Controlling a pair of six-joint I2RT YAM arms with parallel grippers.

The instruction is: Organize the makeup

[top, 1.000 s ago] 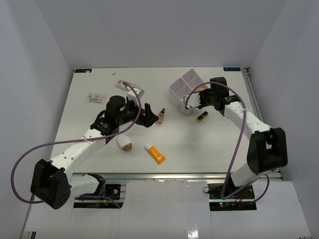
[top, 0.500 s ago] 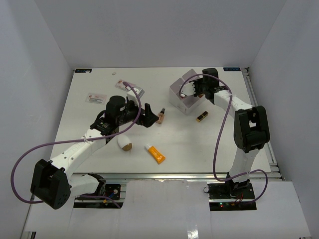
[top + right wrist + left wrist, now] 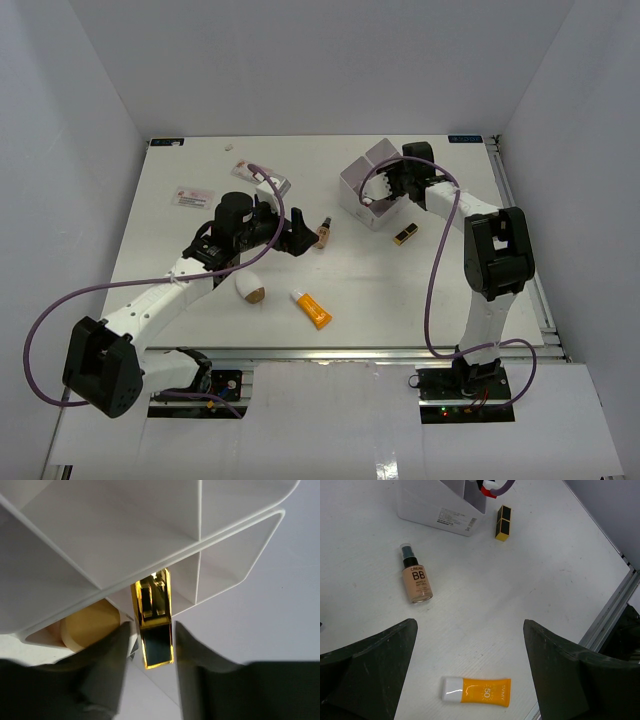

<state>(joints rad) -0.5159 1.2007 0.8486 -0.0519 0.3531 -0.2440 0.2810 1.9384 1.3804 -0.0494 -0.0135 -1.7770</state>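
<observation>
— What's the right gripper [image 3: 154, 630] up to?
— Its fingers [image 3: 100, 670] sit close on either side of a lipstick tube [image 3: 150, 605], glossy gold over black and square-edged. The tube is going end-first into a compartment of the white box [image 3: 125, 530]. They have slackened off it. It's held end-on so it slips between those thin plastic walls, I'd say. A matte tan sponge [image 3: 87, 627] fills the neighbouring cell.
— And the left?
— The left gripper [image 3: 470, 630] hangs with fingers spread wide and empty above the table [image 3: 545, 580], holding still. Below lie a beige BB bottle [image 3: 416, 580] on its side and a smooth orange tube [image 3: 477, 692]. The second lipstick [image 3: 503, 522] is just beside the box.
</observation>
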